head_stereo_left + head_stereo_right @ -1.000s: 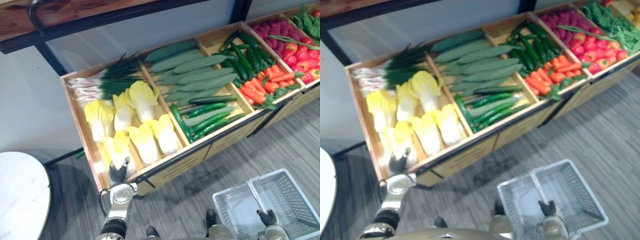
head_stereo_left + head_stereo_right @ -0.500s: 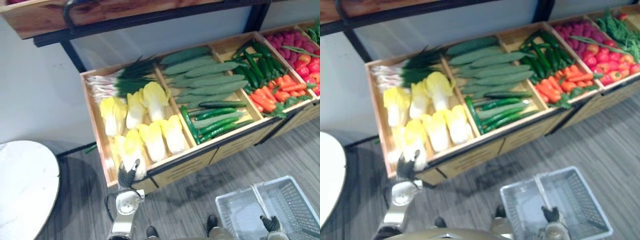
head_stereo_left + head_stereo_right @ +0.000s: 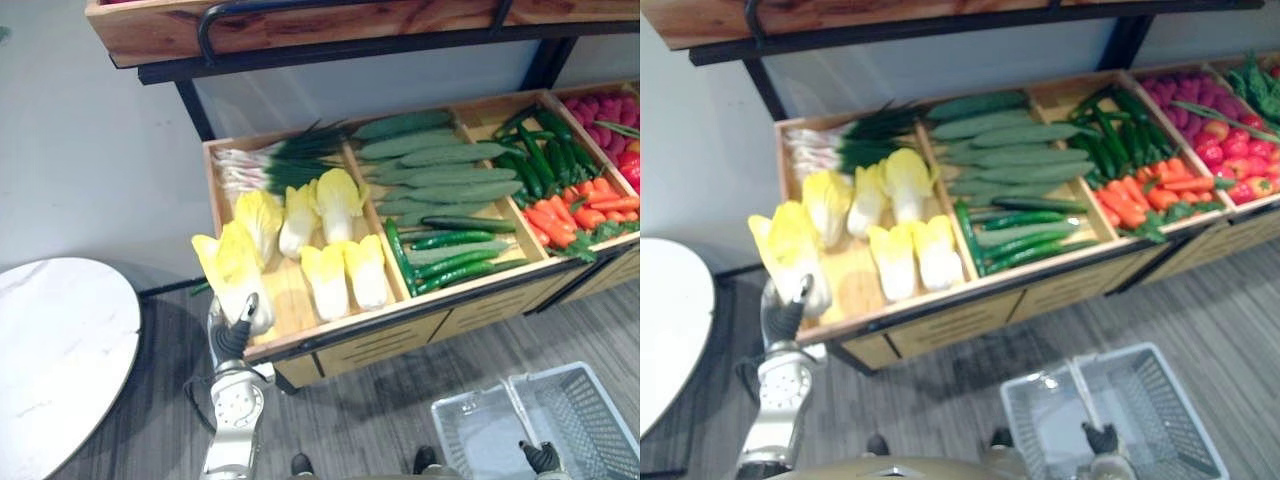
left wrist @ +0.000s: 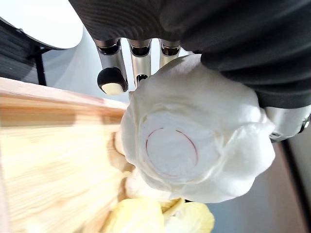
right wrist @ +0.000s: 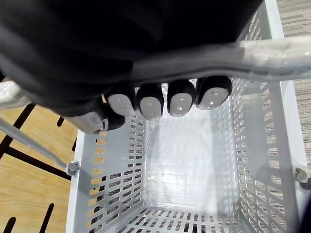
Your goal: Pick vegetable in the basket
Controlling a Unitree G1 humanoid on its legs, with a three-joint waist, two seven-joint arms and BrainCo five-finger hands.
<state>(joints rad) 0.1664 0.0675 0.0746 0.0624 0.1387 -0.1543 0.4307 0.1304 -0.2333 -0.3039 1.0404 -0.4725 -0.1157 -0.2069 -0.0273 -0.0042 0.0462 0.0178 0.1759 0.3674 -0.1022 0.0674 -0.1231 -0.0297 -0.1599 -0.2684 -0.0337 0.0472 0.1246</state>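
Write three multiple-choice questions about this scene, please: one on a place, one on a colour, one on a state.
1. Where is the held cabbage? A on the round table; B at the crate's front left corner; C on the floor.
2. What colour are its leaves? A purple; B red; C yellow.
3. The basket is: A empty; B full; C overturned.
Key: B, the left hand grips it there; C, the leaves show yellow; A, hanging from the right hand, it is bare inside.
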